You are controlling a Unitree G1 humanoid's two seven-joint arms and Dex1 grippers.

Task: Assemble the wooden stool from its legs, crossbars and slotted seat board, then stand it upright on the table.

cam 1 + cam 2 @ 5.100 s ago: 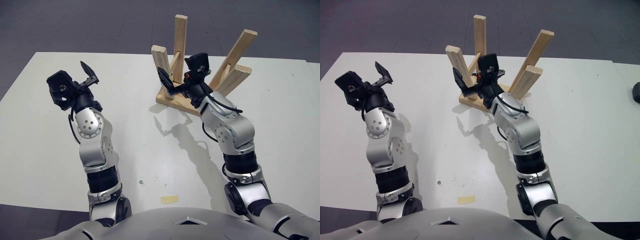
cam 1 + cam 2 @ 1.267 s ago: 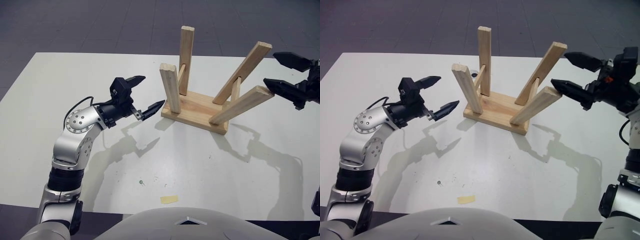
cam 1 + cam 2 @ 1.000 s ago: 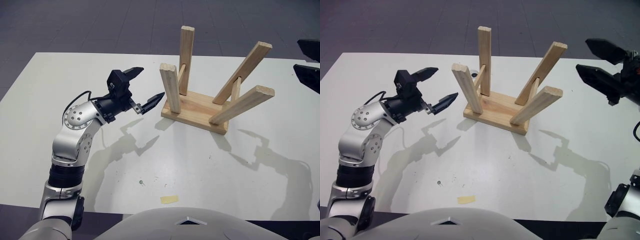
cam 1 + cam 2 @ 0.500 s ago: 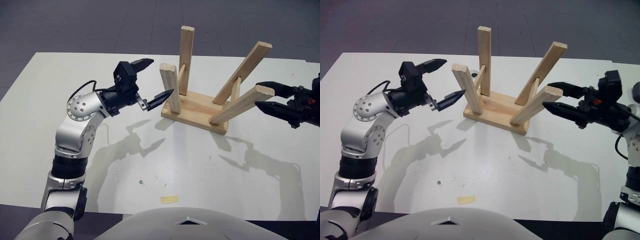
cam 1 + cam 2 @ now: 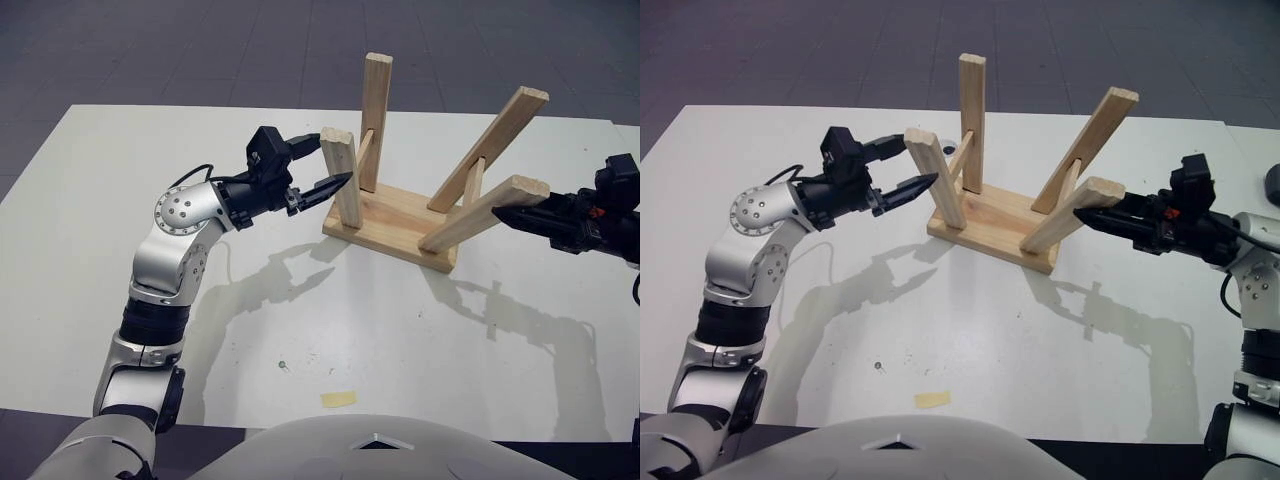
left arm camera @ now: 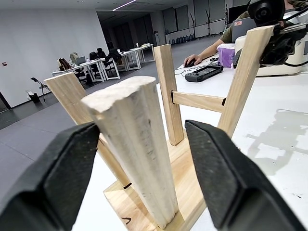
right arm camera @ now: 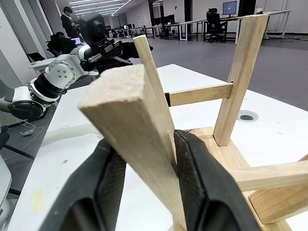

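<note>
On white table (image 5: 80, 200), upturned square-cut pale-wood stool (image 5: 395, 216)

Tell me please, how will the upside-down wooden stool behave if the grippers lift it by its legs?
The stool is probably rigid: its legs are braced by crossbars. It looks fairly light, being thin boards. It might tilt or slip when lifted, because the right gripper pinches only one leg's tip and the left gripper is open around another leg.

Stool (image 5: 395, 215) on table (image 5: 100, 180), left claw (image 5: 335, 158) at its left — right claw (image 5: 508, 212) opposite
</note>
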